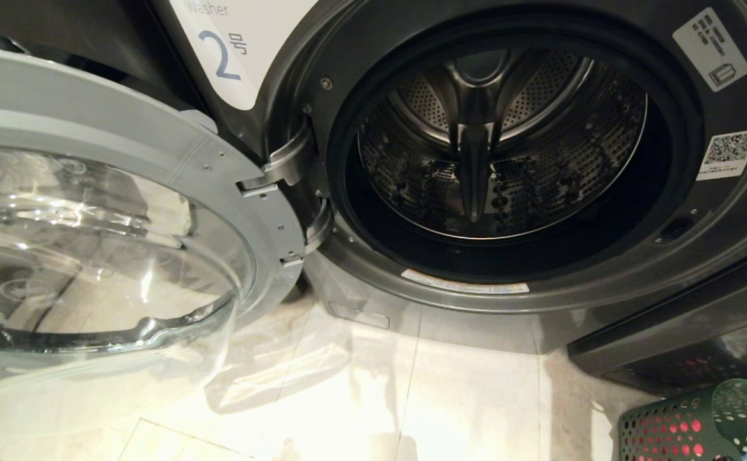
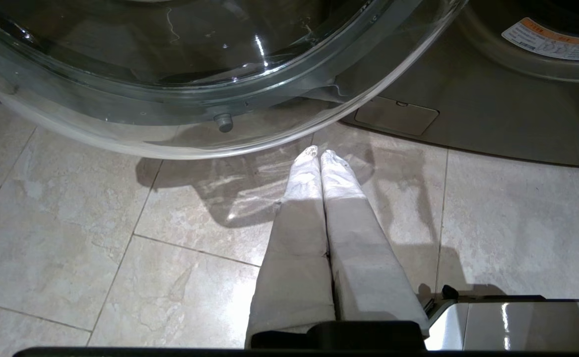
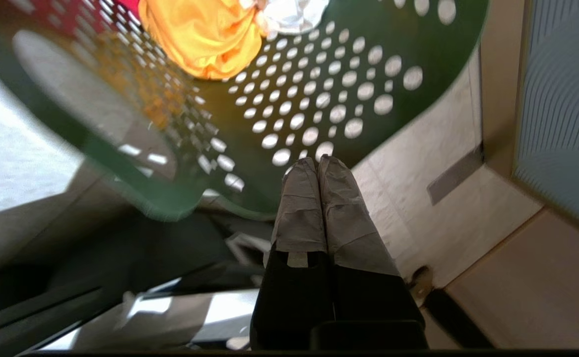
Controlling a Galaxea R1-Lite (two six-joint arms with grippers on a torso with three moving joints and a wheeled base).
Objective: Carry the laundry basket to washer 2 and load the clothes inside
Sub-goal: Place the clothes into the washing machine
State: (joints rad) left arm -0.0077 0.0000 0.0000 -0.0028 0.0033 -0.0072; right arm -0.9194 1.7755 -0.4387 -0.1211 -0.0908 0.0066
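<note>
The laundry basket (image 1: 706, 422) sits on the floor (image 1: 411, 397) at near right, clothes (image 3: 205, 34) inside, beside washer 2 (image 1: 514, 160), its door (image 1: 111, 211) swung left for loading. My right gripper (image 3: 317, 161), closed and empty, hangs over the basket; my left gripper (image 2: 320, 153) is closed, parked.

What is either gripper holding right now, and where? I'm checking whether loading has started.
Nothing: the left gripper and right gripper are both shut and empty.
</note>
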